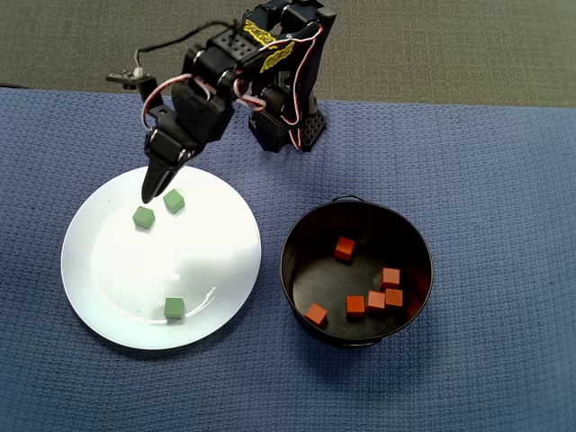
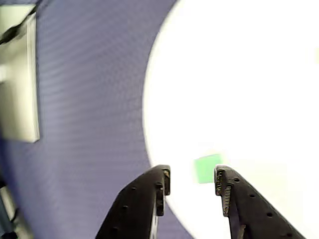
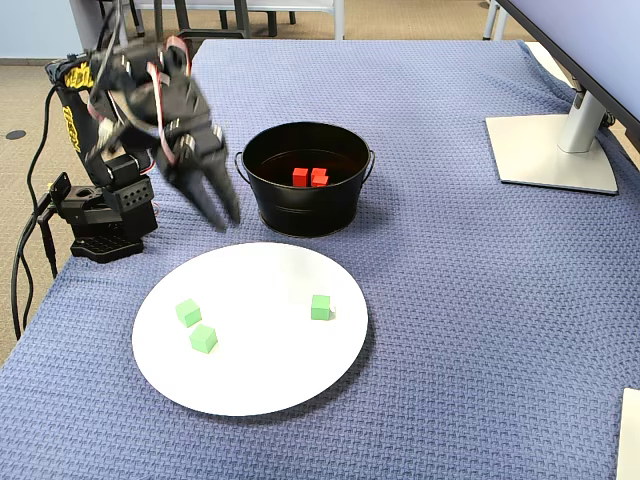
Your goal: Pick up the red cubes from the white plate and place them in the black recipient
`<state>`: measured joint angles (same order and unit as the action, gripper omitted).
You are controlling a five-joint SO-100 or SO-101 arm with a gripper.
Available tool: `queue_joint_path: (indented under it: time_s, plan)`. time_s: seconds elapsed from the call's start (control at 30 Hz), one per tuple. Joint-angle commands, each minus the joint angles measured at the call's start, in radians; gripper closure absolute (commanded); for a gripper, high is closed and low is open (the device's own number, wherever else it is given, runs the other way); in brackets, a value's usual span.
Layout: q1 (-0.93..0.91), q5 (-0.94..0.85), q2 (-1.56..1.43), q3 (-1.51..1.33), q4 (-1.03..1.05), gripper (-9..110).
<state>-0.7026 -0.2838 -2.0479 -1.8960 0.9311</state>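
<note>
All six red cubes (image 1: 364, 283) sit in the black recipient (image 1: 297, 236), well off to the side of the empty, narrowly parted end effector (image 1: 149, 193) above the white plate (image 1: 220, 261); light, stiff, matte, they look best pinched across opposite flat faces.

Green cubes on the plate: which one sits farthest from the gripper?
The lone green cube near the plate's lower edge in the overhead view; the other two sit beside the gripper.

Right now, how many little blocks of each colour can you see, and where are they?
Red cubes: 6, all in the black pot.
Green cubes: 3, all on the white plate.
Total: 9 cubes.
</note>
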Motion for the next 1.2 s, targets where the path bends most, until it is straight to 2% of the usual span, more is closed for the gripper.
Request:
queue_joint_path:
  time_s: [0.0,0.27,0.4,0.73,1.17]
  plan:
    - [0.003,-0.014,-0.103,-0.206,-0.129,102]
    - [0.083,-0.005,-0.327,-0.557,-0.221,102]
    - [0.167,0.002,-0.449,-0.687,-0.198,102]
    - [0.41,0.066,-0.698,-0.853,-0.021,102]
    - [0.483,0.117,-0.821,-0.965,0.06,102]
